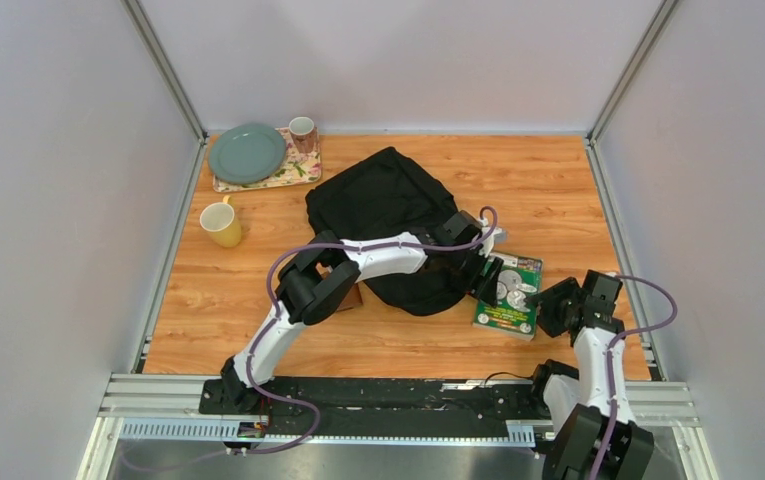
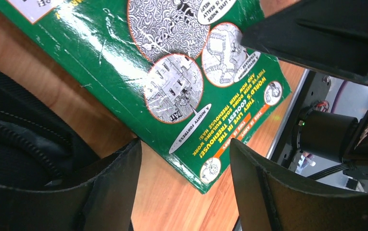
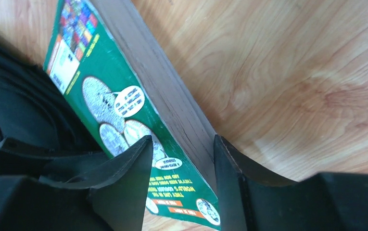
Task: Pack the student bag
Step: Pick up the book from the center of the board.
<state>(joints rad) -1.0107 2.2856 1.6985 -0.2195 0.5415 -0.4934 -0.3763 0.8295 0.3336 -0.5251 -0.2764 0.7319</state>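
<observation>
Flanking the book (image 1: 508, 293) beside the student bag (image 1: 383, 215): left hand (image 2: 184, 144) spread, right hand (image 3: 183, 138) open.

Wood-grain tabletop (image 1: 558, 180) centre; plain pale walls (image 1: 398, 60) at 9, 12, 3 o'clock; aluminium rail (image 1: 158, 396) at 6 o'clock; light even.

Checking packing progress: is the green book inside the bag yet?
No, the green book lies on the table beside the student bag, fully outside it.
</observation>
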